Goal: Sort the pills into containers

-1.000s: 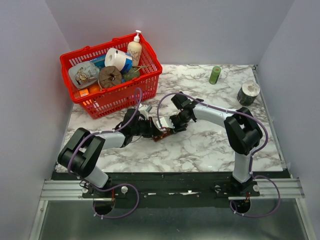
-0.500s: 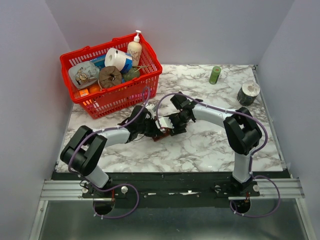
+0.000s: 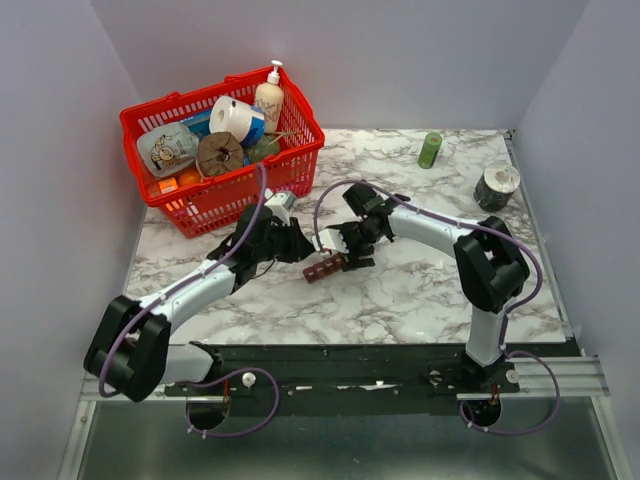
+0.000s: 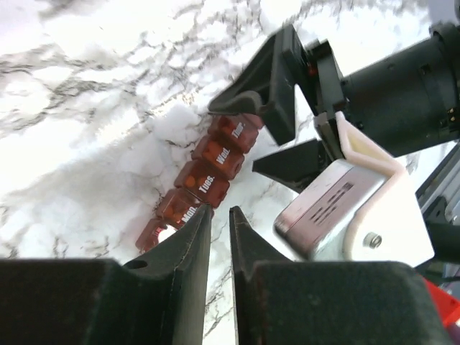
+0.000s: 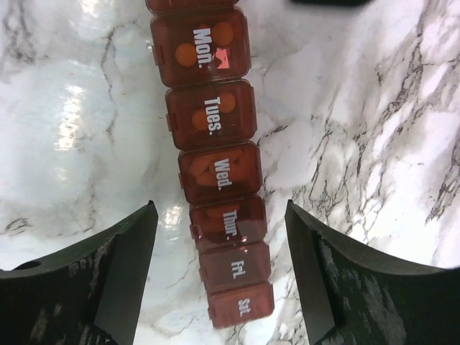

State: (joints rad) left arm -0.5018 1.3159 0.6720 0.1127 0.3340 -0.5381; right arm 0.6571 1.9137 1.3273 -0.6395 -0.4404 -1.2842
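"Mon.", "Tues.", "Wed.", "Thur.", "Fri.", "Sat." in white, one per lid, along the red-brown containers (image 5: 218,176).

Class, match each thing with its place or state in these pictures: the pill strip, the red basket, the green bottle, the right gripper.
Things:
1. pill strip
2. red basket
3. green bottle
4. right gripper

Places or states:
A. back-left corner
B. open, one finger on each side of the strip, not touching it
C. centre of the overhead view
D. near the back edge, right of centre

Pairs: 1-C, 2-A, 3-D, 4-B
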